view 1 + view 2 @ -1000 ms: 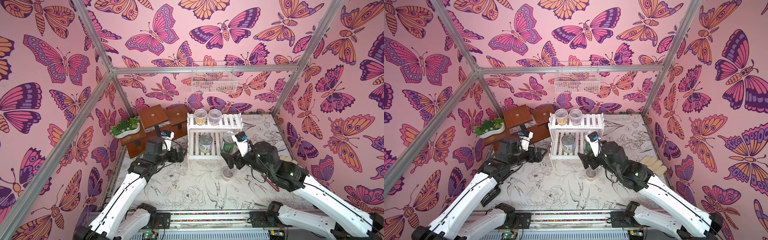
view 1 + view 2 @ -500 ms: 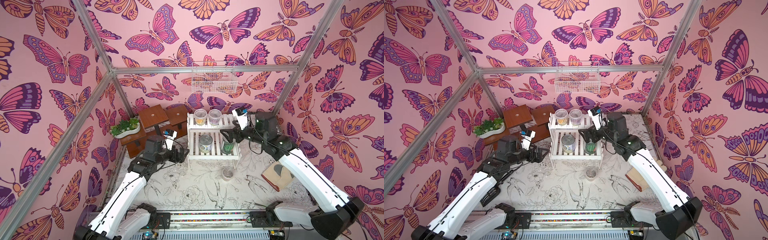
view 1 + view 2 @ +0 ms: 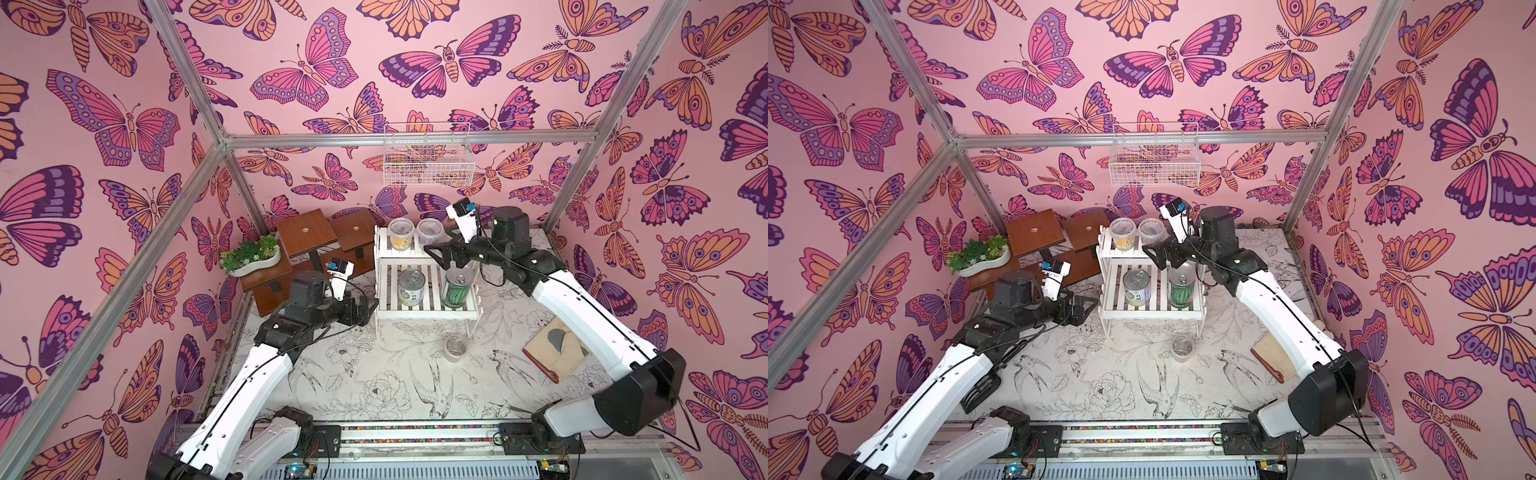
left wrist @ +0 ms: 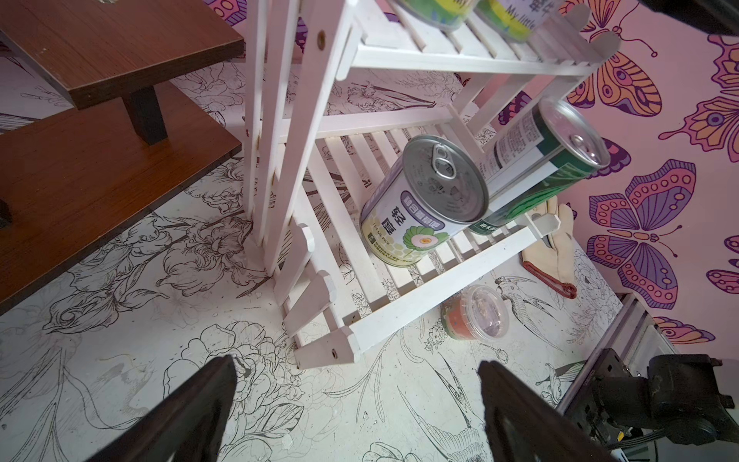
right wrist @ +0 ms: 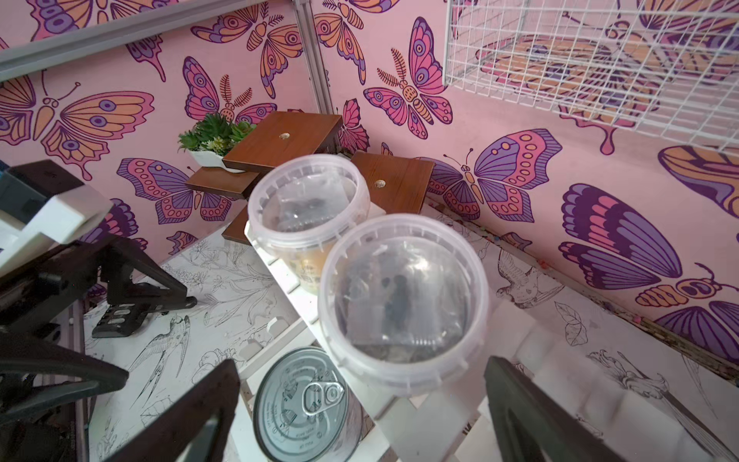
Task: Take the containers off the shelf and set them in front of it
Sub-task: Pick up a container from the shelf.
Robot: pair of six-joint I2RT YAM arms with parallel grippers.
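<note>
Gripper (image 5: 362, 365) (right, jaws apart) near purple tub (image 3: 430, 233) on shelf (image 3: 419, 313)

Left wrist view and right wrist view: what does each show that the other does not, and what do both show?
Only the left wrist view shows the orange tub on the table in front of the shelf, the glove, and the labels of the pale-labelled can and the green-striped can. Only the right wrist view shows the wire basket, the planter, and the lids of the yellow tub and the purple tub. Both show the shelf, the brown stand and a pull-tab lid.
</note>
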